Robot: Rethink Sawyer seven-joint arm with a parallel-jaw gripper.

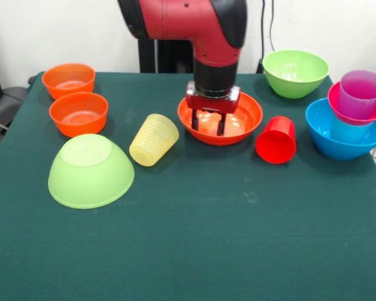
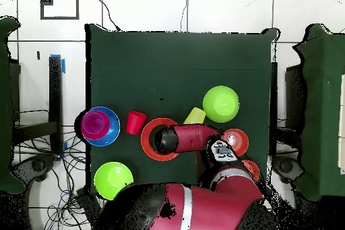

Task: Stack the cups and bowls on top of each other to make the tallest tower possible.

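My gripper [image 1: 208, 123] is open and points down inside the wide orange bowl [image 1: 247, 116] at the table's middle, its fingertips [image 1: 220, 127] near the bowl's floor. In the overhead view the arm hides the gripper and most of that bowl [image 2: 149, 148]. A yellow cup [image 1: 153, 139] lies on its side left of the bowl, and a red cup [image 1: 276, 139] lies on its side to the right. At the right edge a large blue bowl [image 1: 338, 147] holds a light blue cup [image 1: 348, 130], a magenta bowl [image 1: 332, 100] and a purple cup [image 1: 361, 94].
A lime green bowl [image 1: 91, 170] lies upside down at the front left. Another lime green bowl [image 1: 295, 73] stands upright at the back right. Two small orange bowls [image 1: 68, 79] [image 1: 79, 113] stand at the back left. The table's edges show on three sides in the overhead view.
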